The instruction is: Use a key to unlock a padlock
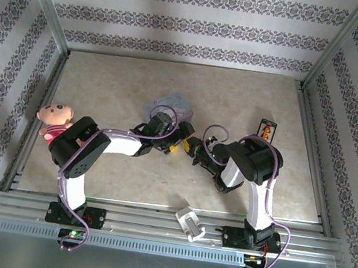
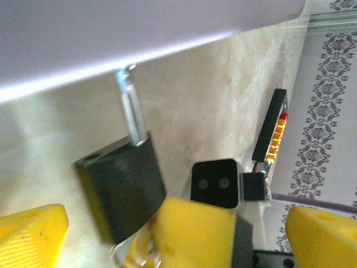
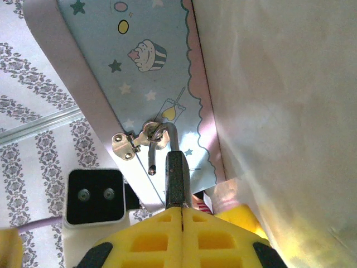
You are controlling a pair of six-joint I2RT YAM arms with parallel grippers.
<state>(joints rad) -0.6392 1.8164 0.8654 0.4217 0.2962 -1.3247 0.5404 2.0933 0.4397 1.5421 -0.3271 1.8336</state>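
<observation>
Yellow-fingered right gripper point(image 3: 182, 209) pinches the tiny dark metal padlock point(image 3: 177, 176), lower centre. Looks rigid, light, slick; we'd grip its flat faces.

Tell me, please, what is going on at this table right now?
The right gripper is shut on the dark body of the padlock. Its shackle hooks through the hasp of the blue tin box. The shackle's free end appears to be out of the body, so the lock may be open. The left gripper is open, with its fingers on either side of the lock.
</observation>
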